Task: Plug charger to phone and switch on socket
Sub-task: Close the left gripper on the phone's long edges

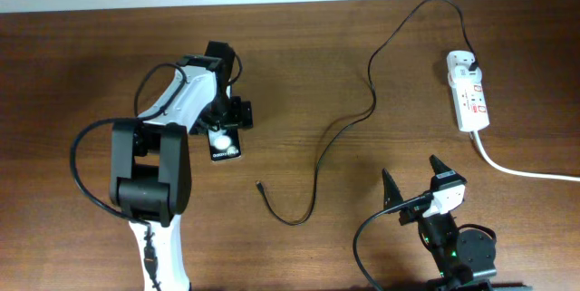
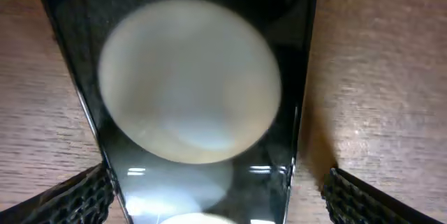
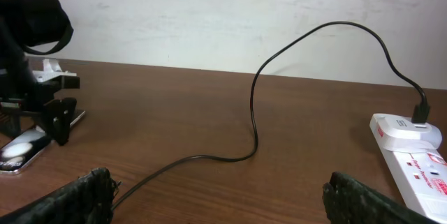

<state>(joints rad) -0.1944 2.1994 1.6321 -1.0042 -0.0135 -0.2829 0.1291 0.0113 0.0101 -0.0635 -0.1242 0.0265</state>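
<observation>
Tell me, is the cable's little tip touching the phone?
Apart. The overhead view shows bare table between the charger tip and the phone.

Between my left gripper's (image 2: 218, 182) fingers (image 2: 66, 199) (black, with a fine cross-hatched tread) the phone (image 2: 202, 112) is glossy black. It carries one big cream-white round disc, with paler streaks below it. The table (image 2: 391, 77) either side of those fingers is reddish-brown with a streaky wood grain.

My right gripper's (image 3: 216, 203) pads (image 3: 370, 203) show the same black hatching. Ahead of them the charger (image 3: 253, 112) is plain black along all I can see of it. Off to that gripper's right, the socket (image 3: 408, 147) is white with small red markings. Beyond everything the wall (image 3: 209, 21) is off-white — faintly mottled.
</observation>
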